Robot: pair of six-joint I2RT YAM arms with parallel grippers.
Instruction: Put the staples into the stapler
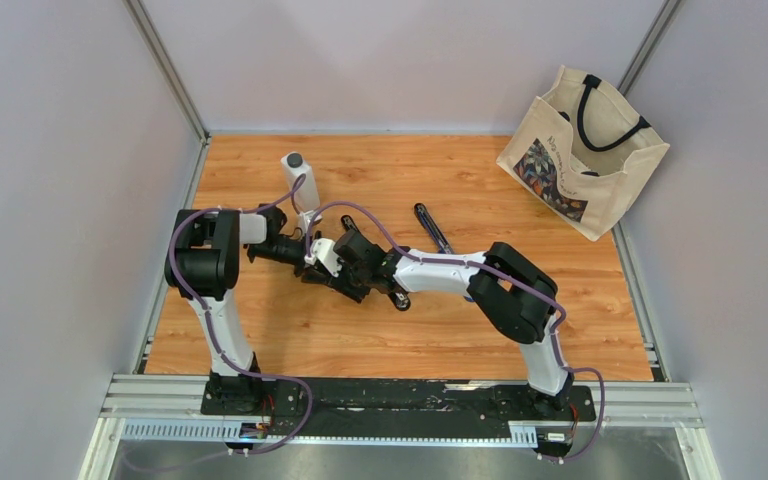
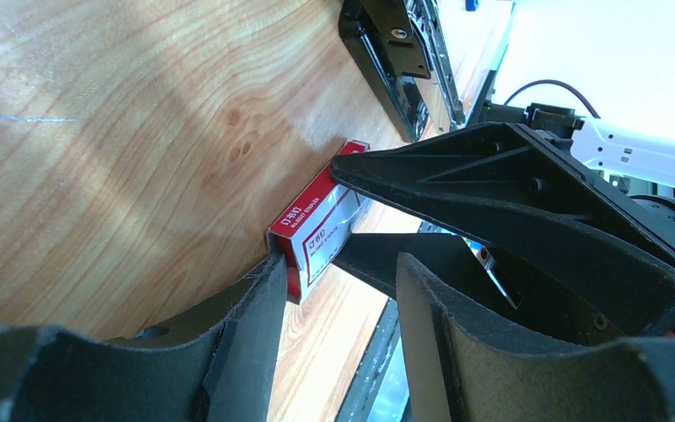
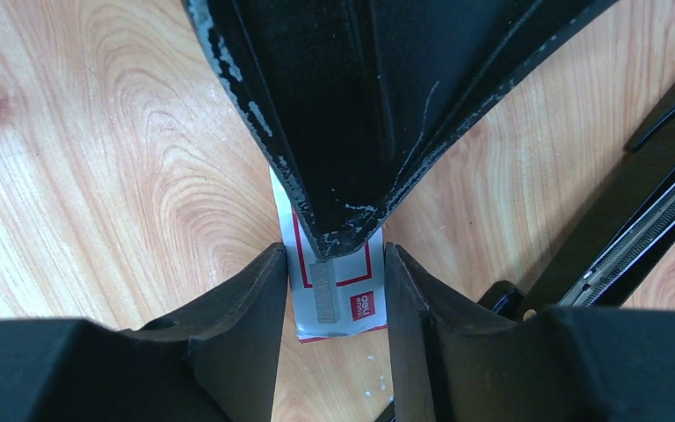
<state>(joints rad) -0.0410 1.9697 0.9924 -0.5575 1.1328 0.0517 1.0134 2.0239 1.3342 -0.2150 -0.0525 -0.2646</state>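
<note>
The box of staples [image 2: 316, 220] lies flat on the wooden table [image 1: 460, 330], near the middle, where the two arms meet. In the top view the grippers cover it completely. It is white with red print and a red frame on the lid.

The right gripper [image 3: 334, 255] comes from the right side. Its two fingers stand at both long sides of the box and clamp it between them. The left gripper [image 2: 341, 261] comes from the opposite side with its fingers parted. One fingertip [image 2: 274, 264] touches the near end of the box, and the other one is beside the box and holds nothing.

In the right wrist view a short grey strip [image 3: 322, 290] (metal staples, by its look) is on the lid, just under the tip of the left gripper. I cannot tell from this angle whether the tip touches it or only hangs above it.

The stapler [image 1: 428, 225] is black and lies on the table near the box, behind the right arm. In the left wrist view its metal rail is visible. A white tube [image 1: 298, 178] with a grey cap is behind the left gripper. A canvas tote bag [image 1: 580, 150] stands in the far right corner, well apart from everything else.
</note>
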